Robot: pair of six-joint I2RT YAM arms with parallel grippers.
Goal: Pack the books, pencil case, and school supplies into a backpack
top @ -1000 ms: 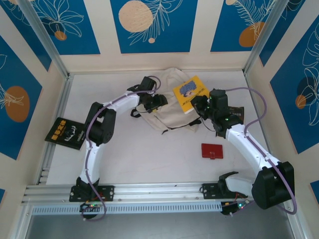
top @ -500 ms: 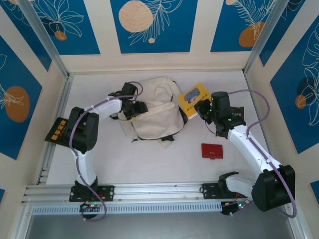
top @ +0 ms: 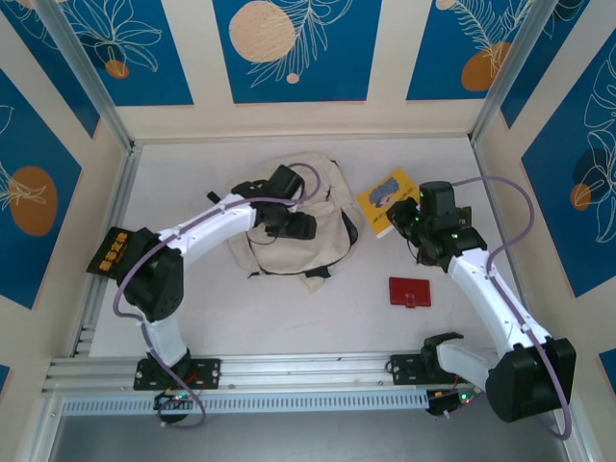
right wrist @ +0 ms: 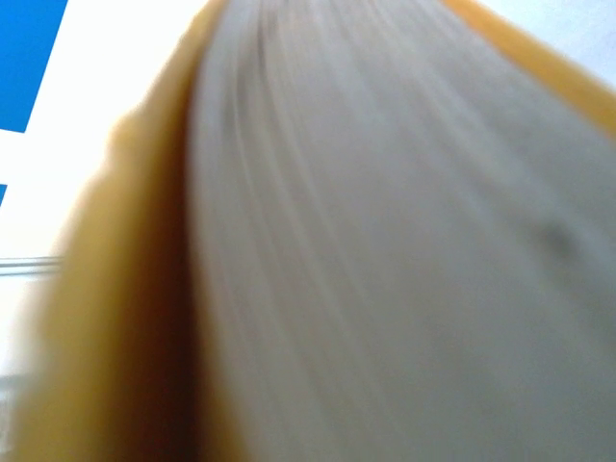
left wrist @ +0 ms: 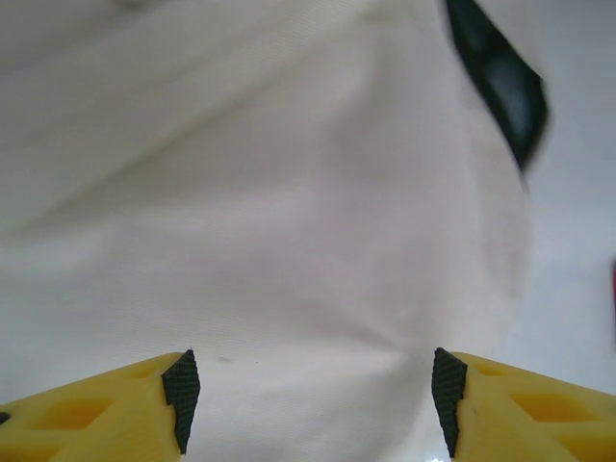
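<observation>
Backpack (top: 289, 255) mid-frame lies under my left gripper (left wrist: 308, 390), jaws wide, perhaps for opening; right gripper (top: 409, 218) pinches yellow book (top: 387, 192) to load.

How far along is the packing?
Done: nothing looks packed yet. In hand: the right gripper grips the yellow book beside the backpack, and the left gripper hangs open over its fabric. Left: that book, the dark book at the far left, and the pencil case, both lying outside the backpack.

Blue-patterned cream walls (top: 385, 58) enclose a white table (top: 289, 308).
</observation>
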